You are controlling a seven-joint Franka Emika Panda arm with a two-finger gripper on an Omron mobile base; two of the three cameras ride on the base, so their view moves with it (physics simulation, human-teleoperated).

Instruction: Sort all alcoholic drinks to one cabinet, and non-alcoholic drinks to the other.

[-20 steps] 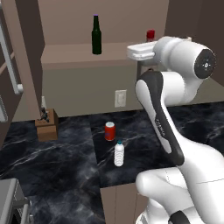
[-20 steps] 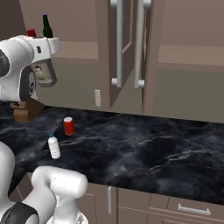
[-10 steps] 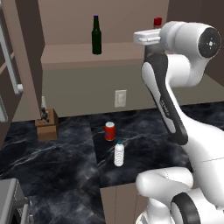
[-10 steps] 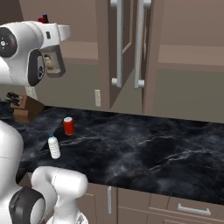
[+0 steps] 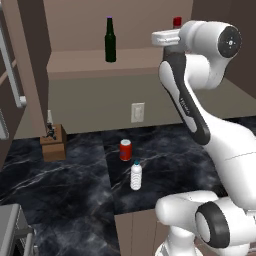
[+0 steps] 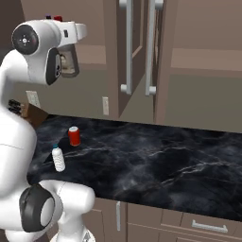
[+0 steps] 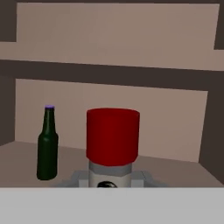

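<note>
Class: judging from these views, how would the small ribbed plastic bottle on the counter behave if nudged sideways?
The small ribbed bottle looks light, thin plastic, so it would probably slide or tip easily. Once down, its round body would likely roll on the smooth marble counter, possibly toward the nearby red can.

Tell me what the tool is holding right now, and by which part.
The tool is shut on the clear greyish bottle with a red cap, gripping its neck just below the cap.

glossy black marble counter (image 5: 75, 185), glass bottle (image 5: 110, 41)
</note>
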